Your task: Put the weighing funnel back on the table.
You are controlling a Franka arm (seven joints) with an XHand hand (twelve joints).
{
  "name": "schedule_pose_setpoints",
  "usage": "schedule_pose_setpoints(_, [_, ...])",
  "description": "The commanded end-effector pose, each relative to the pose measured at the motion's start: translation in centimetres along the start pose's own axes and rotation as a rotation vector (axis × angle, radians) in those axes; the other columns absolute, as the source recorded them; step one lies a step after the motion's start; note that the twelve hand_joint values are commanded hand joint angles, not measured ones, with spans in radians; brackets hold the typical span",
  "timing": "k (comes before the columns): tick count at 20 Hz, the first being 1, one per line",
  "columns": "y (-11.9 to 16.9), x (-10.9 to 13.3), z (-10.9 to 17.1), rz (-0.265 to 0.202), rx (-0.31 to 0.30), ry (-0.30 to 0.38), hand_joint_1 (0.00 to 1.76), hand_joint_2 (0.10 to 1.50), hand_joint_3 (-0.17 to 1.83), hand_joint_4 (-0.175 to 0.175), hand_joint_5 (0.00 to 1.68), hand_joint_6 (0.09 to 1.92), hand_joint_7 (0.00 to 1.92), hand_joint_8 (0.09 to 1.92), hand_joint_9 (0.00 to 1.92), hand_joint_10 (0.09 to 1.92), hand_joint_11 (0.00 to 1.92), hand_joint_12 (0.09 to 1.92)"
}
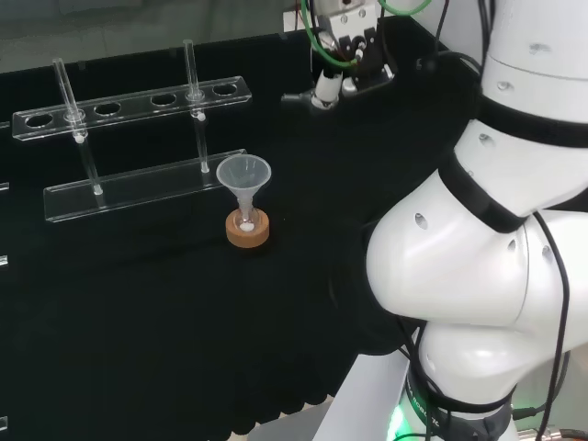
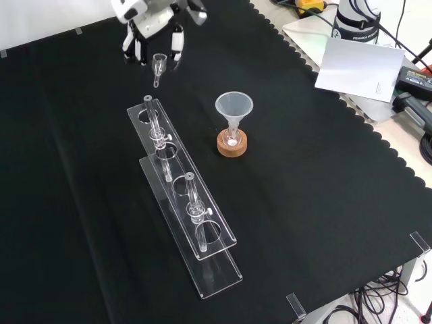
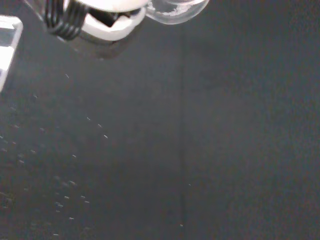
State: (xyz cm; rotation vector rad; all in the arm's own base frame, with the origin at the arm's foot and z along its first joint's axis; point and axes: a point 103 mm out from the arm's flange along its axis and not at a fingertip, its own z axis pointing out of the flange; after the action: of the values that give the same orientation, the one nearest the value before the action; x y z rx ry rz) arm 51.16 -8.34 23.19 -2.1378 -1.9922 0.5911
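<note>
Front view, from the left: the hand hangs at the top, its fingers pinching the small clear weighing funnel, about level with its stem pointing sideways, just beyond the far end of the clear test-tube rack. I cannot tell whether the stem touches the cloth. Further right, the funnel stands in its flask on a cork ring.
</note>
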Motion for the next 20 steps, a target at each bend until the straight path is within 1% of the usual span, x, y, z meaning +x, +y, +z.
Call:
schedule_pose_setpoints(1, [3.4,-1.7,2.5,0.023,0.04,-0.072,1.12,0.75,0.45,0.175,1.32,0.51,0.49,0.71,1.06,0.23,0.96,0.94])
schedule_pose_setpoints(3, [3.9,-1.4,3.0,0.031,0.035,-0.09,1.12,0.75,0.45,0.175,1.32,0.51,0.49,0.71,1.06,0.23,0.96,0.94])
schedule_pose_setpoints(6, [5.0,-0.8,3.9,0.021,0.048,-0.101,1.12,0.75,0.45,0.175,1.32,0.51,0.49,0.71,1.05,0.22,0.95,0.94])
schedule_pose_setpoints(12, [7.1,0.2,5.8,0.01,0.065,-0.104,1.12,0.75,0.45,0.175,1.32,0.51,0.49,0.71,1.03,0.22,0.95,0.94])
schedule_pose_setpoints(13, [7.0,-0.4,5.8,0.007,0.057,-0.094,1.12,0.75,0.45,0.175,1.32,0.51,0.49,0.71,1.03,0.22,0.95,0.94])
schedule_pose_setpoints(15, [7.2,-0.5,5.8,0.005,0.064,-0.098,1.12,0.75,0.45,0.175,1.32,0.51,0.49,0.71,1.03,0.22,0.95,0.94])
schedule_pose_setpoints(17, [8.0,0.2,6.0,-0.001,0.077,-0.103,1.12,0.75,0.44,0.175,1.32,0.51,0.49,0.71,1.03,0.22,0.95,0.94])
schedule_pose_setpoints(20, [9.2,1.0,6.7,-0.016,0.076,-0.104,1.12,0.75,0.44,0.175,1.32,0.51,0.49,0.71,1.03,0.22,0.95,0.94])
